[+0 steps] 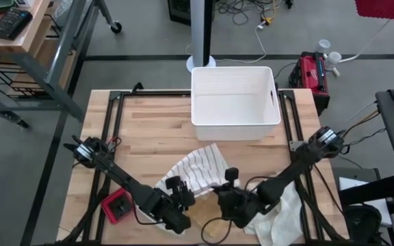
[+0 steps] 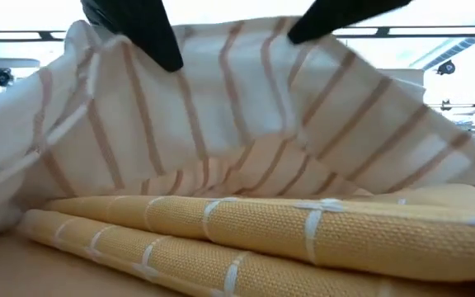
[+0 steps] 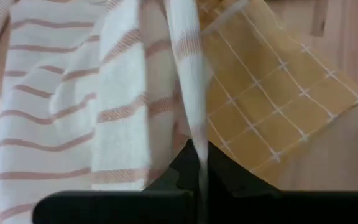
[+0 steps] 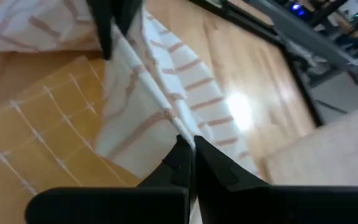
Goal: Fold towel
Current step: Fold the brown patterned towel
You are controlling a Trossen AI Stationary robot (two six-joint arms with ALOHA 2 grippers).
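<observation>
Both claws are working near the table's front edge: left claw (image 1: 181,199) and right claw (image 1: 228,188) are each clamping an edge of the striped towel (image 1: 198,167), which is sagging between them over a yellow cloth (image 2: 246,239). Judgement: lifting evenly, keeping the edge taut, should give a clean fold. The white bin (image 1: 235,128) at the back edge is sitting empty.

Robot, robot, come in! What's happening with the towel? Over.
Left pincer shut on striped towel. Right pincer shut on it too. Towel lifted along one edge, not folded. Yellow cloth lies under it.
</observation>
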